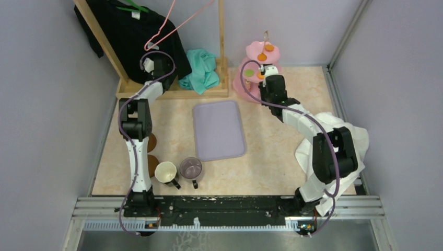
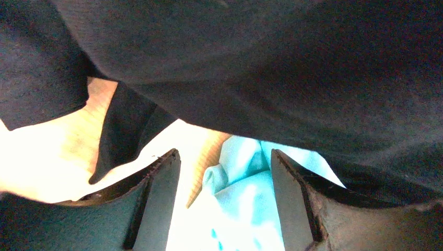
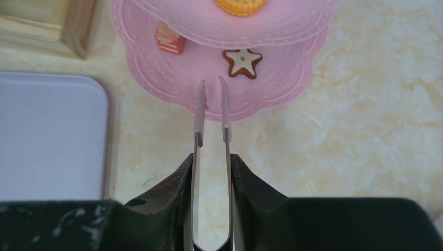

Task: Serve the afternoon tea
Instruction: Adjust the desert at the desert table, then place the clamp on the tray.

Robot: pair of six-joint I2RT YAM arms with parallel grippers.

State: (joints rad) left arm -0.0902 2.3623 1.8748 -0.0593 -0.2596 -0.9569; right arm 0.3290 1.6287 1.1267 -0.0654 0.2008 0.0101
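We see the pink stand (image 3: 177,78) at the far side of the table (image 1: 292,157), already carrying sweets: a star cookie (image 3: 243,61) and a small red block (image 3: 170,41) on its bottom tier, an orange biscuit (image 3: 240,5) on a tier above, and in the overhead view a green round (image 1: 249,72) as well. The right gripper (image 3: 211,172) is pressed together on a pair of pale tongs (image 3: 225,115), whose tips sit close together and hold nothing, hovering over the front rim of the bottom tier just short of the star cookie. The cream mug (image 1: 166,171) and purple mug (image 1: 191,168) stand side by side at the near edge, beside two brown coasters (image 1: 153,142) but not on them, and the lilac tray (image 1: 218,129) lies in the middle with nothing on it. We judge the serving to be at an early stage, with mugs, coasters and perhaps the sweets left to set out. The left gripper (image 2: 224,178) is spread and holds nothing, up by the wooden rack (image 1: 172,93), under a black garment (image 2: 261,63) and above a teal cloth (image 2: 245,204), well away from the tea things. A white towel (image 1: 359,137) lies under the right arm. The upper tier overhangs the star cookie, which may crowd the tongs.
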